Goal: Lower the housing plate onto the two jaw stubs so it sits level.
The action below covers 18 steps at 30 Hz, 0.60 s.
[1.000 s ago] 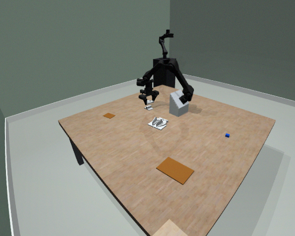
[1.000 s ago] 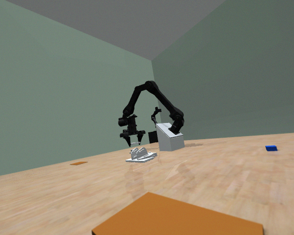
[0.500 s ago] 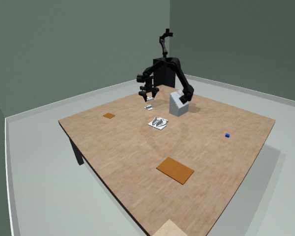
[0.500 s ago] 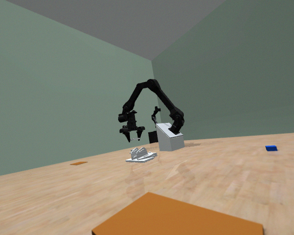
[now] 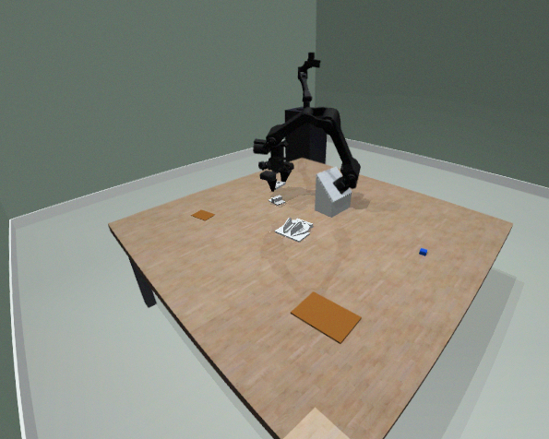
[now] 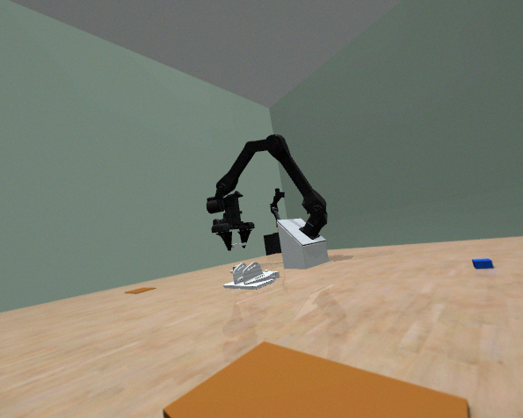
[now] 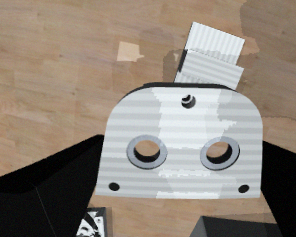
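Note:
My gripper [image 5: 278, 184] [image 6: 236, 246] [image 7: 177, 145] is shut on the white housing plate [image 7: 182, 119], a fingertip on each side edge. The plate has a rounded far edge, two large ringed holes and three small holes. It looks about level, in the air above a white stepped block [image 5: 277, 200] [image 7: 215, 44]. A white base [image 5: 303, 236] [image 6: 232, 284] with two upright fin-like parts [image 5: 296, 228] [image 6: 252, 273] stands on the table, to one side of the gripper and below it. Stubs and pins are too small to tell.
The arm is mounted on a grey wedge block [image 5: 328, 200] [image 6: 293, 256]. A small orange mat [image 5: 202, 215] [image 6: 140, 290], a large orange mat [image 5: 326, 316] [image 6: 315, 382] and a blue block [image 5: 423, 252] [image 6: 482, 263] lie on the table.

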Tool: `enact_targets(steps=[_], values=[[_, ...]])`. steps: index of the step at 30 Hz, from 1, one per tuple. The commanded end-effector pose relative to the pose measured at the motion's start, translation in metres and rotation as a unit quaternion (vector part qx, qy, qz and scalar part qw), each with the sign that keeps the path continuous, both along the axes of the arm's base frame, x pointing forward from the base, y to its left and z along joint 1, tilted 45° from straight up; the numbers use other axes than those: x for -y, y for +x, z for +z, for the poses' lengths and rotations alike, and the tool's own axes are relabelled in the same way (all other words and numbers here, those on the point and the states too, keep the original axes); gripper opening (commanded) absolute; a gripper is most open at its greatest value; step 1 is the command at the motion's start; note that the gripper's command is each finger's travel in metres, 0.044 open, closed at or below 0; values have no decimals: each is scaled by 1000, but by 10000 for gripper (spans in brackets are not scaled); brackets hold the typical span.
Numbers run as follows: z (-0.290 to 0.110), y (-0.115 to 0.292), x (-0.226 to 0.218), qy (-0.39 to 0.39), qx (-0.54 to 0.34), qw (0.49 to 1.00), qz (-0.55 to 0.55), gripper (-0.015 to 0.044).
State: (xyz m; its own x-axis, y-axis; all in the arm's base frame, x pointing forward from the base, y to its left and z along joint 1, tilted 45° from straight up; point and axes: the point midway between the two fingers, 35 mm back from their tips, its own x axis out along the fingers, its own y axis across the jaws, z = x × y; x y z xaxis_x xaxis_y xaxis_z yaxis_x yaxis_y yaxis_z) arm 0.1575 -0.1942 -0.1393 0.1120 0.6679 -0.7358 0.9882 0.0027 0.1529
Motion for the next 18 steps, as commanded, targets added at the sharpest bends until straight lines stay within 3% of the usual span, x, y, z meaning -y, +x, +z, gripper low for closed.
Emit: enact_targets(steps=[1,18], values=[[10,8,-4,-8,28,999,27,351],[48,41,-31,-33,146,976,157,351]])
